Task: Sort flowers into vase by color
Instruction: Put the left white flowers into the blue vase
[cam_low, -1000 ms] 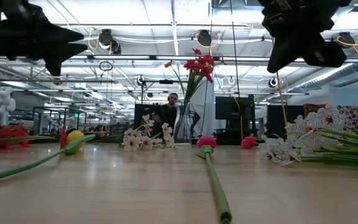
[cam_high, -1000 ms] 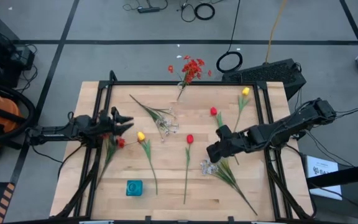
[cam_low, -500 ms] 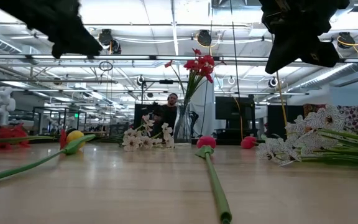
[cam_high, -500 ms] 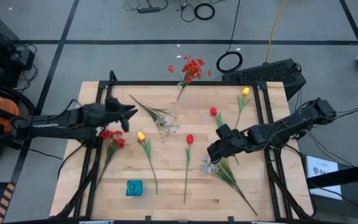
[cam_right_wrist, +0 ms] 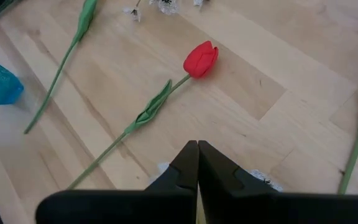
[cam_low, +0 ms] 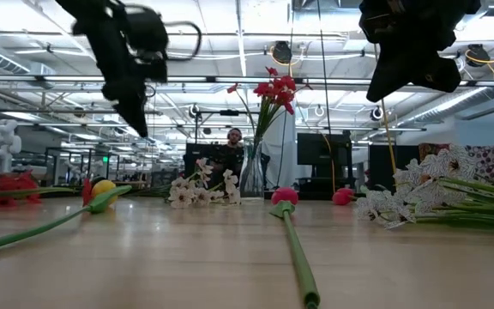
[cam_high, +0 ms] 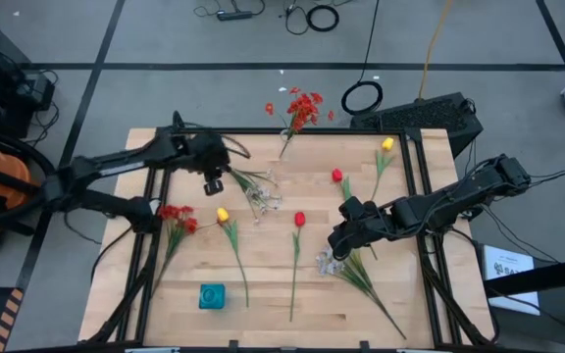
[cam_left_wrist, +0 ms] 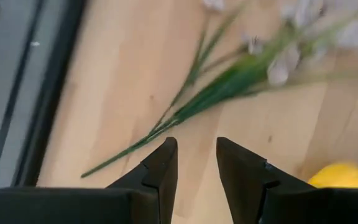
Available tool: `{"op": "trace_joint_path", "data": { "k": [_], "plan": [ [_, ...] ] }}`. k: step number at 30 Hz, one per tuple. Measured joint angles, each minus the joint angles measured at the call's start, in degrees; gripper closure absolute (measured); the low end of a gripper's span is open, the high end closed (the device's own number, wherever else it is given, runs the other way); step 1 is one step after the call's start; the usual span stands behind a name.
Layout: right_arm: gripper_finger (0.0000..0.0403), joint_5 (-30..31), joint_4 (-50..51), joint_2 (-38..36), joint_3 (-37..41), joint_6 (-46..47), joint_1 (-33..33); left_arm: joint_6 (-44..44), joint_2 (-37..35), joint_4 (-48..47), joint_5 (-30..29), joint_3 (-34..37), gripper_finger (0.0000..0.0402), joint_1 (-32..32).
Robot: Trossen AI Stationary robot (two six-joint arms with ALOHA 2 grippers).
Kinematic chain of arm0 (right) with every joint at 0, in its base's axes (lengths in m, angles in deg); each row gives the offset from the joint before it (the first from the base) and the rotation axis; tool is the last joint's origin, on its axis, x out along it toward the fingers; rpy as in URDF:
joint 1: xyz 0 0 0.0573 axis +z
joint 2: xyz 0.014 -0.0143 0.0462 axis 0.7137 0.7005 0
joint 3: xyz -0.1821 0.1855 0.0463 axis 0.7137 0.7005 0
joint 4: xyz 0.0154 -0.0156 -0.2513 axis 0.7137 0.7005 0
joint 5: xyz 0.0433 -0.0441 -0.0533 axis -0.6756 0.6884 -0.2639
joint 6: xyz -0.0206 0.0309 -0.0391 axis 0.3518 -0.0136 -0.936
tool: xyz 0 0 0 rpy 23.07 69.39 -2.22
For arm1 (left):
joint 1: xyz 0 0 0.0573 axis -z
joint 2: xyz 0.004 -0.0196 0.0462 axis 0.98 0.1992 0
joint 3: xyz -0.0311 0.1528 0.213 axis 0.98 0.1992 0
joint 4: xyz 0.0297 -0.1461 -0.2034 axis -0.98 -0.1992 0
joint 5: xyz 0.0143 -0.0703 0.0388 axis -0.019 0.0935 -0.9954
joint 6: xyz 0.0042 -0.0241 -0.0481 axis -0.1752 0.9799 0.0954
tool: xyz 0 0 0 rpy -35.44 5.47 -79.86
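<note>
High view: we see the left gripper (cam_high: 214,178), empty and slightly parted, over the white spray (cam_high: 248,182) lying left of centre. The right gripper (cam_high: 339,245), pinched closed on nothing, hovers right of centre. The vase (cam_high: 285,143) stands at top centre. We judge those thin stems could slip between the fingers.

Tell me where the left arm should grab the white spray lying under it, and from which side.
Grip the white spray on its bare green stem, short of the blossoms. It lies flat on the table, so I'd come straight down from above with the jaws across the stem. The left gripper hangs open just over that thin end; the blossom end looks bushy and harder to pinch.
</note>
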Motion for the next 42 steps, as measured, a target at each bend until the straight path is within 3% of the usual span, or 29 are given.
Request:
{"op": "trace_joint_path", "data": {
  "k": [7,15,42],
  "plan": [
    [0.0403,0.00,0.00,0.02,0.00,-0.02,0.00,-21.15,10.97,-4.91,2.88,-2.85,0.0283,-4.12],
    [0.0403,0.20,0.00,0.02,0.00,-0.03,0.00,-29.69,17.31,-2.08,1.92,-3.87,0.0283,-7.75],
    [0.0403,0.47,0.02,0.02,-0.02,-0.03,0.00,-36.83,25.56,5.86,-0.51,-3.84,0.0283,-8.65]
  ]
}}
